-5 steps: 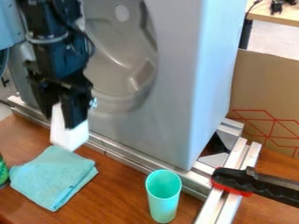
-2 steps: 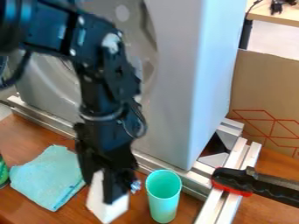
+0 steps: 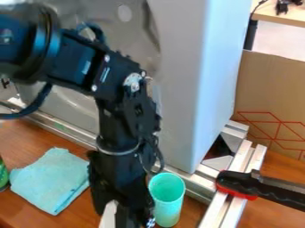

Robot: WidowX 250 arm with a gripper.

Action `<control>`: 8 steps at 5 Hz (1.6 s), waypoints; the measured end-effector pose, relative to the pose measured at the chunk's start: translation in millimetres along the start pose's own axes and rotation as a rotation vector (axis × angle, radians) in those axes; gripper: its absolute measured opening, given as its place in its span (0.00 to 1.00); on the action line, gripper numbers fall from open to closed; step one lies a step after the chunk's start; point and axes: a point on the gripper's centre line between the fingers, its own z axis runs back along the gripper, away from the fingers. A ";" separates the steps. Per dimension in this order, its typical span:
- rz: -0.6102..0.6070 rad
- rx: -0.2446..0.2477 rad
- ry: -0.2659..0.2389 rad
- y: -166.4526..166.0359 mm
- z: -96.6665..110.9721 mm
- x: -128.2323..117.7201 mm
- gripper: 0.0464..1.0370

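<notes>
Brown wood (image 3: pixel 77 218) spreads across the near side of the scene, and low over it, at the bottom edge, is a white block (image 3: pixel 109 215). Black gripper (image 3: pixel 119 216) fingers pinch it from either side, its lower part running out of view. Compared with the earlier frames, the arm has swung across from the left, carrying the block from above the cloth to a place close by the cup, nearer the viewer. The block has come along with the fingers, so the grip seems to be holding; whether its lower end touches the wood I cannot tell.

Just beside the gripper, on the right, a turquoise cup (image 3: pixel 168 207) stands upright, its mouth open; I can't make out whether the two touch. Left of the gripper lies a folded turquoise cloth (image 3: pixel 47 180), with part of a green can (image 3: pixel 3 176) at the left edge. Cup and cloth have kept their places, so the carry has apparently disturbed neither.

Beyond, a metal rail (image 3: pixel 65 129) runs below a big grey panel (image 3: pixel 179 89). A black-and-red tool handle (image 3: pixel 238 182) rests over the framing at right, with cardboard (image 3: pixel 274 84) and a pale tabletop (image 3: pixel 283 17) farther back.
</notes>
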 end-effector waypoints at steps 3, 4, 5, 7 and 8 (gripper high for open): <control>0.020 -0.036 -0.144 -4.3 -44.7 2.1 0.61; 0.045 -0.036 -0.160 -4.2 -47.2 5.9 0.61; 0.059 -0.037 -0.143 -4.3 -49.1 6.3 0.69; 0.074 -0.049 -0.099 -6.2 -47.8 -0.3 0.97; 0.089 -0.038 -0.159 -4.3 -23.4 2.0 0.97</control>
